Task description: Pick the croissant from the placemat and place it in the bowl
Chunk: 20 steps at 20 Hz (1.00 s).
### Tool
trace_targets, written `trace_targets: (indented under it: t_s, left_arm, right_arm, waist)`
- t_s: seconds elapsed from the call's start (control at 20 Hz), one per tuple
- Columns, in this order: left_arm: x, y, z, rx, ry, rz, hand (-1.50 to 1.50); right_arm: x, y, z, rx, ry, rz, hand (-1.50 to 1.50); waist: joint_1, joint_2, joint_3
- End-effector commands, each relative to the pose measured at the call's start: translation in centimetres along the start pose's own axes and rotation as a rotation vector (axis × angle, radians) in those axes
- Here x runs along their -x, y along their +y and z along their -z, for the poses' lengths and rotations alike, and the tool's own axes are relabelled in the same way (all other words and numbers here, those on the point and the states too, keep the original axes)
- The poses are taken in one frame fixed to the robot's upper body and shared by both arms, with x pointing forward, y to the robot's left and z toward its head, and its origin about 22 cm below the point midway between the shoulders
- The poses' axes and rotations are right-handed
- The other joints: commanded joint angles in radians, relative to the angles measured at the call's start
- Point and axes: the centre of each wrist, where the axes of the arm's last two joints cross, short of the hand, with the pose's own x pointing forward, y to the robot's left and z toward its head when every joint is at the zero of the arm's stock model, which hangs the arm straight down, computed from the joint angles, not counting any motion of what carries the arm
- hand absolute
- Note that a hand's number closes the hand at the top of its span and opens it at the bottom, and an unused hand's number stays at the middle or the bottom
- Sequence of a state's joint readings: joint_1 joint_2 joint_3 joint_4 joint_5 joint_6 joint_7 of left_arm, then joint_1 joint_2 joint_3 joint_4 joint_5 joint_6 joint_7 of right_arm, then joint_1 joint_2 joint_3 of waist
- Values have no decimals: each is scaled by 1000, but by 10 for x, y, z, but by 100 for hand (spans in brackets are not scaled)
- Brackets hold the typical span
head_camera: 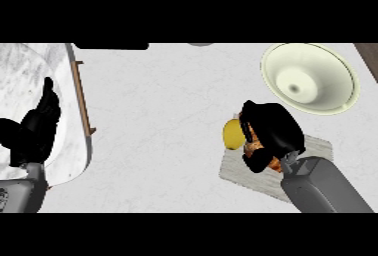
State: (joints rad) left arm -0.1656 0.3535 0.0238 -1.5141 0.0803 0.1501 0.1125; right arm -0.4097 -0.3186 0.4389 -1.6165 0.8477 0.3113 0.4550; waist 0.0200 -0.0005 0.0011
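Mostly hidden, the croissant [255, 145] sat on the placemat [314, 145] under the right hand [272, 131], whose fingers apparently curled round it; the bowl [310, 77] lay just beyond, up-right. The left hand [38, 125] rested open, far off.

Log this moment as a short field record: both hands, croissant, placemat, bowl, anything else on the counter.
right hand: over the placemat, fingers curled round the croissant
croissant: orange-brown, mostly hidden under that hand
placemat: grey, at the view's lower right, partly covered by the forearm
bowl: cream, empty, beyond the placemat at upper right
yellow object: beside the hand's left edge; identity unclear
left hand: open, resting at the view's left edge
croissant in bowl: not yet
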Motion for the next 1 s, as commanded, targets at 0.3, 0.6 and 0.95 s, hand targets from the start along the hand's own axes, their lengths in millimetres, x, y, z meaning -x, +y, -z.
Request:
trace_targets:
  t_s: [0.3,0.6,0.95]
  left_arm:
    - [8,18,-21,-10,6,9,0]
    - [-7,-3,0,-2,7,-15,0]
    - [-13,7,3,-3,-2,-15,0]
  right_arm:
    - [-8,-109,-30,441,-26,160,150]
    - [33,-151,-14,493,28,247,150]
    - [86,-150,14,461,31,346,150]
  waist:
    - [-16,-4,-1]
    - [-17,1,-1]
    - [-12,2,-1]
